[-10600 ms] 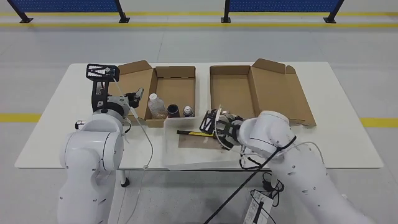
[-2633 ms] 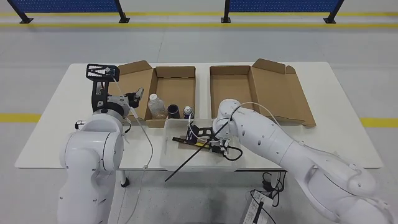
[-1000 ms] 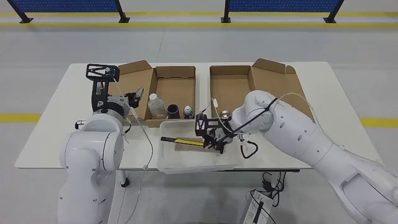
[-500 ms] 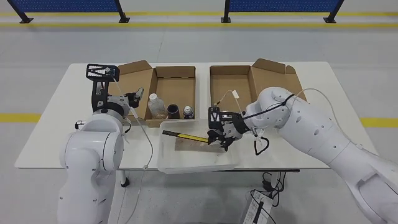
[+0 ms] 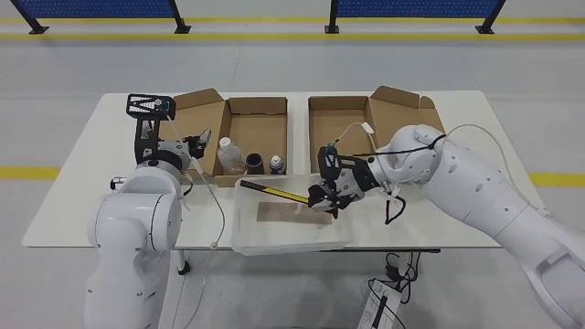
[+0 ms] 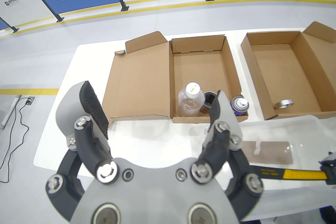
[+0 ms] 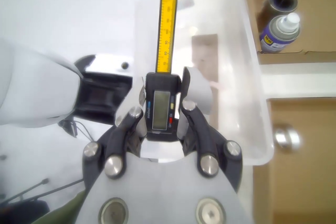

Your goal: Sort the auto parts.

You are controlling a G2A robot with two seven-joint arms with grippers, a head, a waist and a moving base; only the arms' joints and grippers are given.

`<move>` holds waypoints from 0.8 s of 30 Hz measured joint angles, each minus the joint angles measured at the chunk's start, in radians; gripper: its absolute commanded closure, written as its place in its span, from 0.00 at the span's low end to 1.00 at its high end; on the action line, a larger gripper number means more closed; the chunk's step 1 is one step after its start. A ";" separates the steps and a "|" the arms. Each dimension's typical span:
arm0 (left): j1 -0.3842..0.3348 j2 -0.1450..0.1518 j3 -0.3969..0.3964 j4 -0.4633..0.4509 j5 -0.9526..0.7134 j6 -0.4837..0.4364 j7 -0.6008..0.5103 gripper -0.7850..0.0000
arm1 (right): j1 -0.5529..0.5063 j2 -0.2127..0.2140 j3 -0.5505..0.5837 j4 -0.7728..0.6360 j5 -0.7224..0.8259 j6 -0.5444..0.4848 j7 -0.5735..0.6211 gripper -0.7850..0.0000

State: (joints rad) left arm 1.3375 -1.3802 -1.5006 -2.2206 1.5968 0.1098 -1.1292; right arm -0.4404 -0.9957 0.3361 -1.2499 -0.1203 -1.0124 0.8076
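A digital caliper (image 5: 274, 191) with a yellow scale (image 7: 168, 12) hangs over the clear plastic bin (image 5: 245, 230). My right gripper (image 5: 327, 193) is shut on its black display head (image 7: 161, 109), near the bin's right end. The caliper's bar (image 6: 288, 174) points left across the bin. The left cardboard box (image 5: 259, 128) holds a clear bottle (image 6: 191, 101), a black can (image 6: 208, 101) and a spray can (image 6: 239, 104). In the right cardboard box (image 5: 343, 137) lies a metal ring (image 6: 283, 104). My left gripper (image 6: 152, 91) stands open and empty at the table's left front.
A brown card (image 6: 270, 152) lies flat on the bin's floor. Both boxes have open lids (image 5: 407, 137) lying flat on the white table (image 5: 512, 201). A black frame is fixed on the left arm's wrist.
My right gripper has closed on the caliper and lifted it slightly. The left arm has not moved.
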 measured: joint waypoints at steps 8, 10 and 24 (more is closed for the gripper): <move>0.000 0.000 0.000 0.000 0.000 0.000 0.000 0.00 | 0.019 0.003 -0.025 0.003 0.026 0.000 0.000 1.00; 0.000 0.000 0.000 0.000 0.000 0.000 0.000 0.00 | 0.025 0.003 -0.029 0.006 0.032 0.000 0.000 1.00; 0.000 0.000 0.000 0.000 0.000 0.000 0.000 0.00 | 0.066 0.005 0.030 0.019 -0.037 0.094 -0.018 1.00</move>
State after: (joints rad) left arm 1.3375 -1.3802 -1.5006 -2.2206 1.5968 0.1098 -1.1292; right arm -0.3744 -0.9904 0.3666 -1.2310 -0.1576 -0.9183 0.7893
